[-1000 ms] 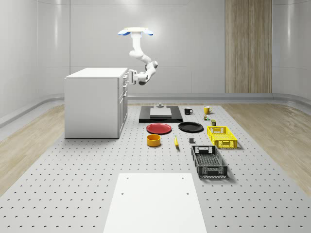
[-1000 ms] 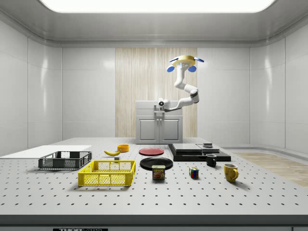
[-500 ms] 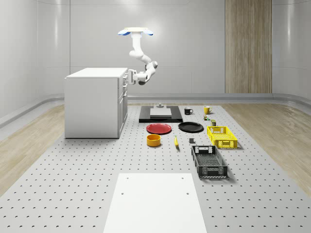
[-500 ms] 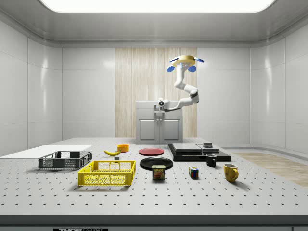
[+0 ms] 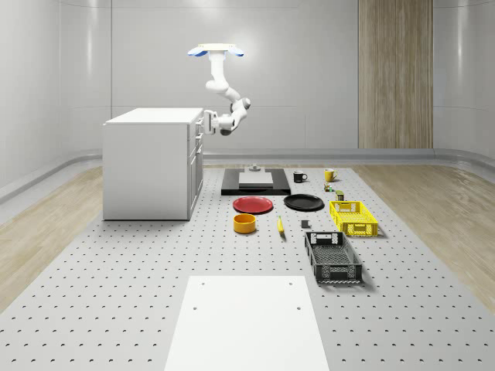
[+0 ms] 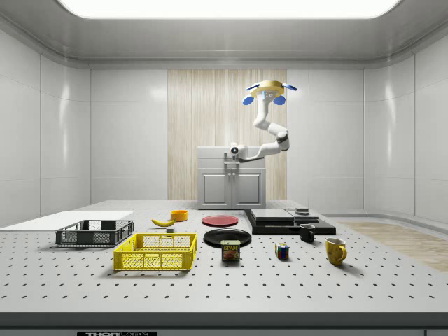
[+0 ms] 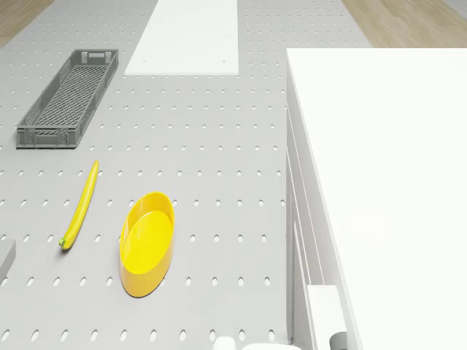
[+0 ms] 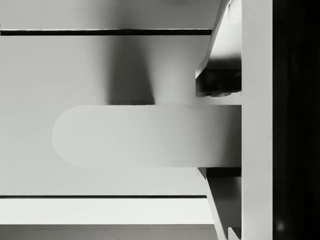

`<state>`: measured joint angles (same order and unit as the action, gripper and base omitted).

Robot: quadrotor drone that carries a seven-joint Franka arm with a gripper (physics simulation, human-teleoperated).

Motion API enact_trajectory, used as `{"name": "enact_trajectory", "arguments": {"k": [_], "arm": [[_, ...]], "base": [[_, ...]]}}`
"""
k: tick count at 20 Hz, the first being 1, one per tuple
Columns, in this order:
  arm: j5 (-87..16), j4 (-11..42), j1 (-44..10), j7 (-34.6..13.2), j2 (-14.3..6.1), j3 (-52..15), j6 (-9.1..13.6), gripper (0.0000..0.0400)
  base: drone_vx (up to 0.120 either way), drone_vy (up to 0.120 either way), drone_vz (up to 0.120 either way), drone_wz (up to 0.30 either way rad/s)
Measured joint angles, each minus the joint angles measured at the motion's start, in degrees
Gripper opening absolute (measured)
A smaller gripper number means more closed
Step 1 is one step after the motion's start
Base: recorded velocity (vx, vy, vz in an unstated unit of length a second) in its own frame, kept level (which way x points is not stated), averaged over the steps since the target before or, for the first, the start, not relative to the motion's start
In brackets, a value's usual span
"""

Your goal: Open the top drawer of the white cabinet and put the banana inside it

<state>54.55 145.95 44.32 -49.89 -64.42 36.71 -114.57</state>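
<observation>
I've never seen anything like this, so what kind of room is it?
Probably a simulated robot test lab: a perforated table with props like a banana, beside a cabinet, and a drone hovering above.

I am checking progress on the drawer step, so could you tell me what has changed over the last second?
Nothing has visibly changed. The drone hovers beside the white cabinet, with the gripper at the top drawer's front, and the drawer looks closed. The banana lies on the table beside the yellow bowl.
</observation>
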Motion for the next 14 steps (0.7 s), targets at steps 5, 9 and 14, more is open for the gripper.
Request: {"name": "enact_trajectory", "arguments": {"k": [5,9,14], "arm": [[-0.29,0.24,-0.19,4.37,0.22,1.87,0.83,0.0151],[-0.77,-0.48,-1.55,3.62,0.27,2.92,3.09,0.0128],[-4.04,-2.13,-2.24,-1.52,-1.11,4.75,5.71,0.018]], "base": [[0.0,0.0,0.0,0.0],[0.0,0.0,0.0,0.0],[0.0,0.0,0.0,0.0]]}}
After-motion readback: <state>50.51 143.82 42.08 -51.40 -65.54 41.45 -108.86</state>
